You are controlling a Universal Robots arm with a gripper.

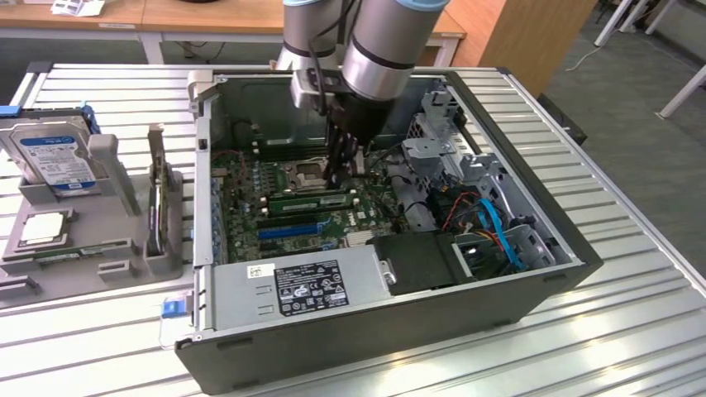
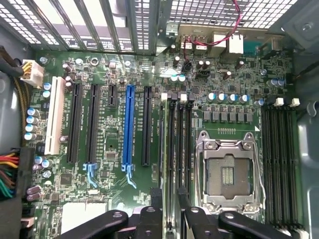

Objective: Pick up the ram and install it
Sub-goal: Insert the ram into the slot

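The ram point(image 1: 312, 201) is a narrow green stick standing on edge in a memory slot beside the empty processor socket point(image 1: 306, 174) on the motherboard. In the wrist view the ram point(image 2: 168, 149) shows edge-on, running along the black memory slots point(image 2: 180, 144) at board level. My gripper point(image 1: 350, 175) reaches down into the open computer case, just above the ram's end toward the exterior view's right. In the wrist view the gripper point(image 2: 172, 224) is open. Its dark fingers point(image 2: 153, 214) stand on either side of the stick with a gap.
The case walls point(image 1: 518, 157), drive cage and cables point(image 1: 497, 231) crowd the exterior view's right. The power supply point(image 1: 309, 285) sits at the near end. A blue expansion slot point(image 2: 128, 124) lies beside the memory slots. A grey tray point(image 1: 111, 265) outside holds a hard drive point(image 1: 55, 157) and a silver processor point(image 1: 45, 227).
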